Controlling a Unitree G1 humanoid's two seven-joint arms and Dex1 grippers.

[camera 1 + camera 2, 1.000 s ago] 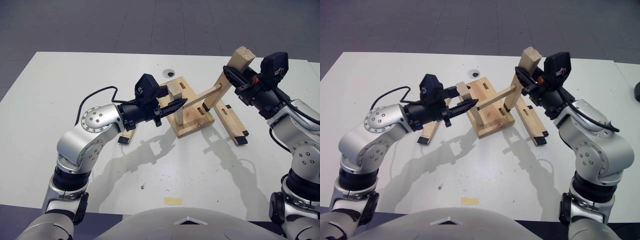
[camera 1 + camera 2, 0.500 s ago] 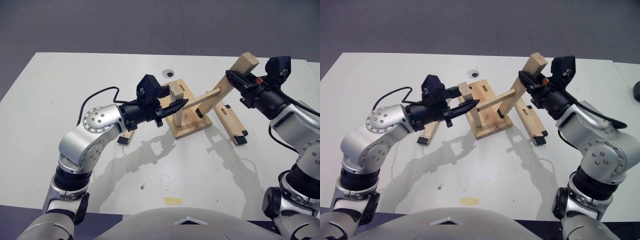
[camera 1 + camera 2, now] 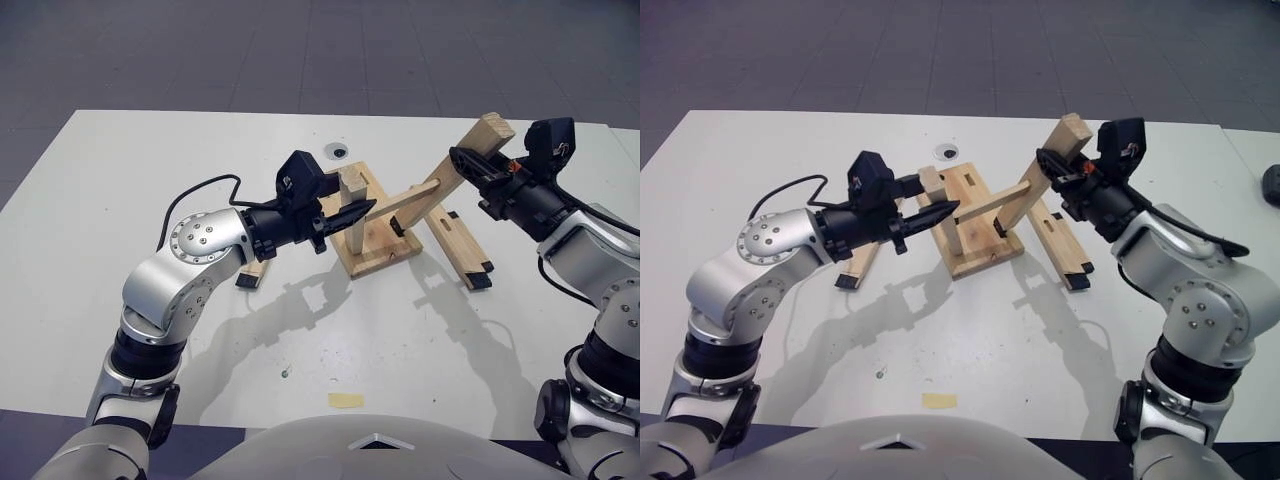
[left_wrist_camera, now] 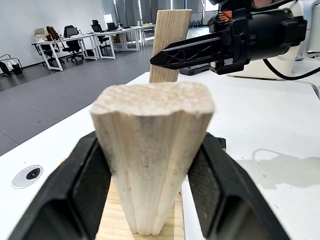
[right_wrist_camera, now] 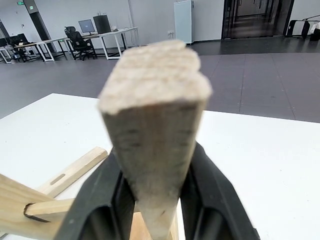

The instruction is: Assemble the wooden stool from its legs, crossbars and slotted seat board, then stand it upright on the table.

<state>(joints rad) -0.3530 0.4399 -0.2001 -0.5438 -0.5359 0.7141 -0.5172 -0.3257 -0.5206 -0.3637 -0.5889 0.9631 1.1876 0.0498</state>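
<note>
The slotted seat board [image 3: 372, 256] lies flat on the white table. One wooden leg [image 3: 351, 190] stands upright in it, and my left gripper [image 3: 358, 208] is shut on that leg [image 4: 152, 150]. A second leg [image 3: 470, 150] leans steeply, its foot near the board's right edge. My right gripper [image 3: 465, 163] is shut on it [image 5: 155, 125] near the top. A thin crossbar [image 3: 408, 196] runs between the two legs. Another leg [image 3: 462, 245] lies flat to the right of the board. A further wooden piece [image 3: 250, 272] lies under my left forearm.
A round hole [image 3: 338, 150] sits in the table just behind the board. A scrap of yellow tape [image 3: 347, 401] lies near the front edge. A black cable [image 3: 200, 186] loops beside my left arm. Open table surface lies in front of the board.
My right gripper has swung the leaning leg to a shallower slant, its top moving right and its foot towards the board. The left gripper has kept its hold in place.
</note>
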